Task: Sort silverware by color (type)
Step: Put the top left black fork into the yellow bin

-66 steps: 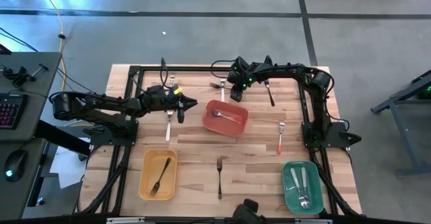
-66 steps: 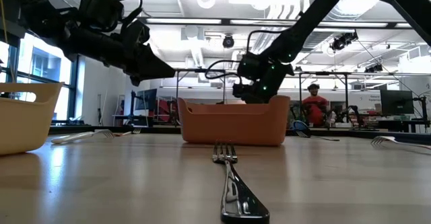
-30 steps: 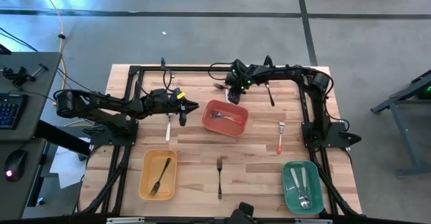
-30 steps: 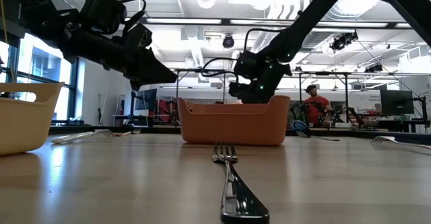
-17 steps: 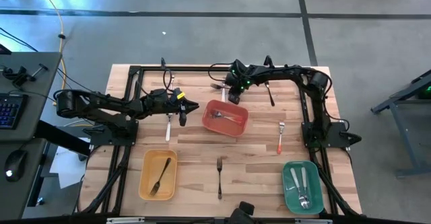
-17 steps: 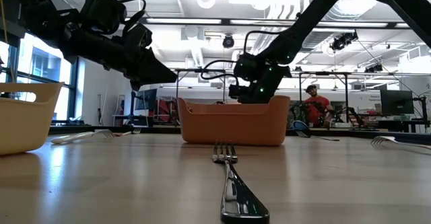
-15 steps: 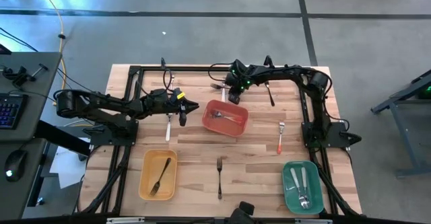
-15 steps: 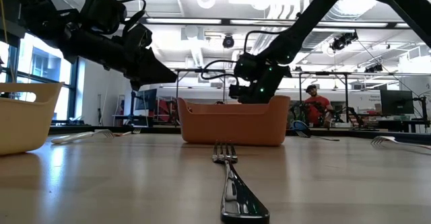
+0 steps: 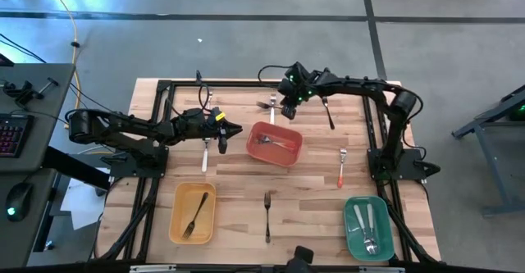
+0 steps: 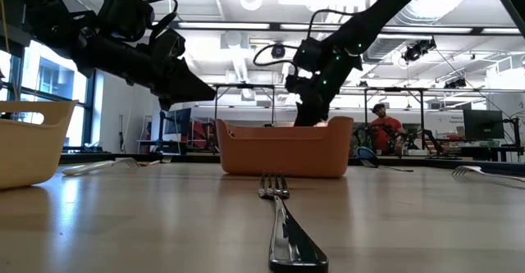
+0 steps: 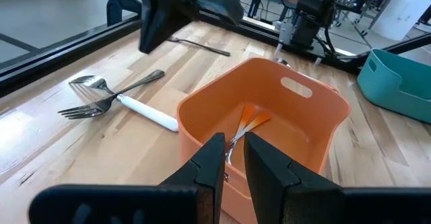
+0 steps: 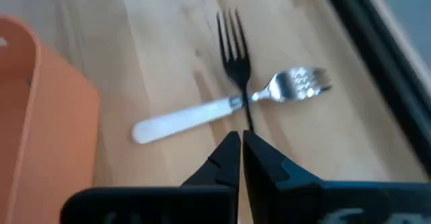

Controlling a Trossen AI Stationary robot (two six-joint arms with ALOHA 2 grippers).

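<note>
From my remote station, I saw the right gripper (image 12: 240, 142) above the far edge of the surface (image 9: 312, 193), its fingers closed and empty above the thin handle of a dark fork (image 12: 234, 41), whose tines pointed away beyond the fingertips, crossing over a white-handled fork (image 12: 222, 108) lying below. The left gripper (image 11: 229, 158), fingers nearly together and empty, hung beside the orange bin (image 11: 316, 126) holding orange-handled utensils (image 11: 246, 124).
</note>
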